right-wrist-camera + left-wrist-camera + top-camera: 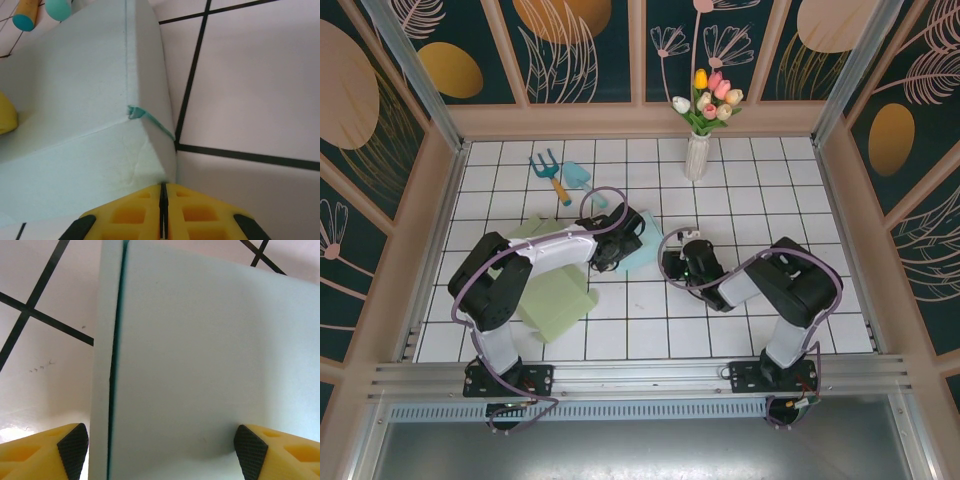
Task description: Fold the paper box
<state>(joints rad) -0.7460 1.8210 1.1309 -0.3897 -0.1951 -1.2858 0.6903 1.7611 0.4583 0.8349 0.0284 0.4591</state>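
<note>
The pale teal paper box [646, 256] lies near the middle of the tiled table, between the two arms. My left gripper [620, 246] reaches it from the left. In the left wrist view the gripper [161, 452] is open wide and its black pads [74, 447] stand on either side of a flat box panel [200, 350], with a dark fold slit on the left. My right gripper [673, 263] comes from the right. Its yellow jaws [162, 187] are shut at the box's [75, 100] lower corner, where a torn teal edge shows.
Flat pale green paper sheets [560, 300] lie under the left arm. A small rake [552, 176] and trowel [582, 181] lie behind the box. A vase of tulips [697, 150] stands at the back. Tall walls enclose the table's back and sides.
</note>
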